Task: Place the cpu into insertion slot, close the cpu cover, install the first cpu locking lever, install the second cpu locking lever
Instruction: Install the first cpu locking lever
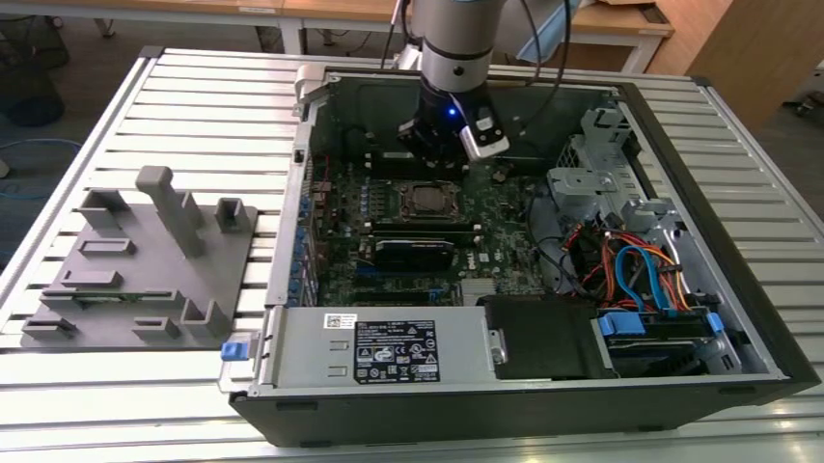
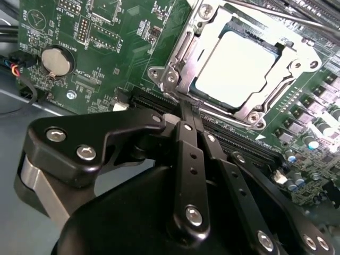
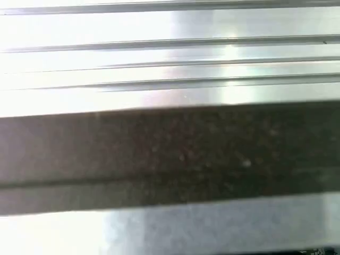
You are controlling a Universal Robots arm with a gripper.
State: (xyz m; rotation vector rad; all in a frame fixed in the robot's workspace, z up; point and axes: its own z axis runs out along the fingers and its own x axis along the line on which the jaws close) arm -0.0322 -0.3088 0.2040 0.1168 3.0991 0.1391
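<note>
The jaws are clenched together with nothing between them, their black tips [image 2: 187, 118] pressed side by side just at the near edge of the insertion slot [image 2: 175, 69] in the second wrist view. The cpu [image 2: 234, 66] already sits in that slot, its dull silver top showing through the square window of the cpu cover [image 2: 297, 58], which lies flat over it (so seating the chip and closing the cover look done). By my reading, the step in hand is one of the locking levers: a thin bar [image 2: 276, 13] runs along the far side of the socket, and the closed tips point at the socket's near rim. That work calls for a firm, narrow push along the frame without scraping the green motherboard [image 2: 106, 32]. In the exterior view the gripper [image 1: 445, 154] hangs inside the open computer case [image 1: 721, 328], over the socket, on the slatted desk [image 1: 193, 87].
</note>
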